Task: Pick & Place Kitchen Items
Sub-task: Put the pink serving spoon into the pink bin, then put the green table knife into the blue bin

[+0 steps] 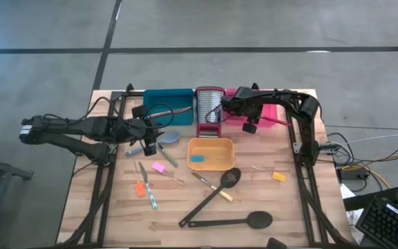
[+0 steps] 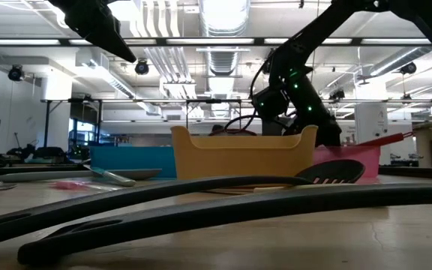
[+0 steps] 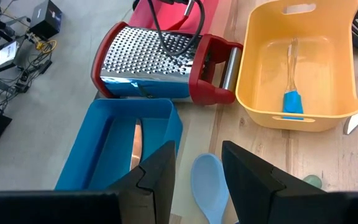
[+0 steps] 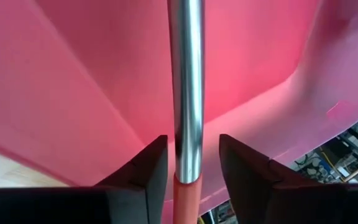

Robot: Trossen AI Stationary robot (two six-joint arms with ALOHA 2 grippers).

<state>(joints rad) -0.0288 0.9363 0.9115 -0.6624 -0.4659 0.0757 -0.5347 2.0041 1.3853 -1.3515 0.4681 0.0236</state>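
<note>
My right gripper [image 4: 193, 163] hangs over the pink tray [image 1: 271, 111] at the table's far right, pointing down into it. It is open. A tool with a steel shaft [image 4: 187, 93] and a red handle [image 1: 276, 121] lies in the tray between the fingers, with a gap on each side. The handle sticks out over the tray's rim. My left gripper [image 3: 197, 177] is open and holds nothing. It hovers near the teal tray [image 3: 104, 143], above a pale blue-grey spoon [image 3: 209, 186] that lies on the table.
A steel grater [image 1: 209, 107] with a red base stands between the teal and pink trays. The yellow tray [image 1: 211, 153] holds a blue-tipped tool [image 3: 293, 102]. A black slotted spatula [image 1: 216, 194], a black spoon [image 1: 233, 222] and small coloured pieces lie on the near half of the table.
</note>
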